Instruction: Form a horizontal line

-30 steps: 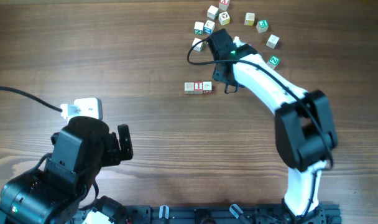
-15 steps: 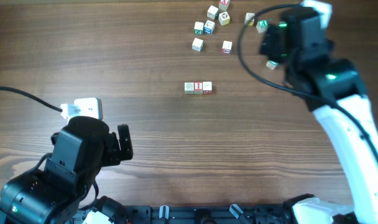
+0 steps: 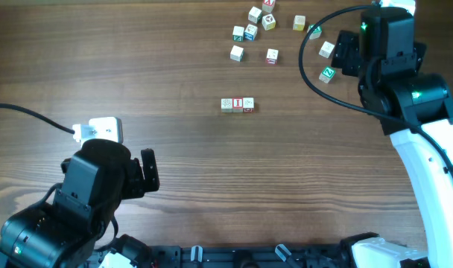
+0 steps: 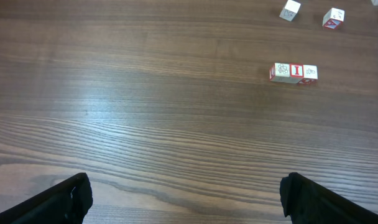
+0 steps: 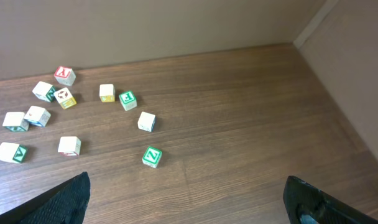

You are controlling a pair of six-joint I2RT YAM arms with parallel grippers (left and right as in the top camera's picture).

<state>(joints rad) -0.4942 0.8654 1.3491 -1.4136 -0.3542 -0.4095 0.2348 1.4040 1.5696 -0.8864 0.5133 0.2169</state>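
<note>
Holding the left fingers (image 4: 55, 202) spread wide at the bottom corners of the left wrist view, gripping nothing; hovering them over bare bench (image 4: 145, 124), well short of the horizontal line (image 4: 293, 72); spreading the right fingers (image 5: 58, 199) just as wide, likewise gripping nothing, above the loose cubes (image 5: 151, 156); folding the left arm (image 3: 85, 201) low at the near-left corner; stretching the right arm (image 3: 428, 149) up the right side, wrist beside the scattered cubes; placing the row near mid-bench in the overhead view, three cubes touching edge to edge, apart from the loose ones; catching a red I on its middle cube both from the left wrist and from overhead; showing a wall (image 5: 176, 25) only from the right wrist, row out of frame.
</note>
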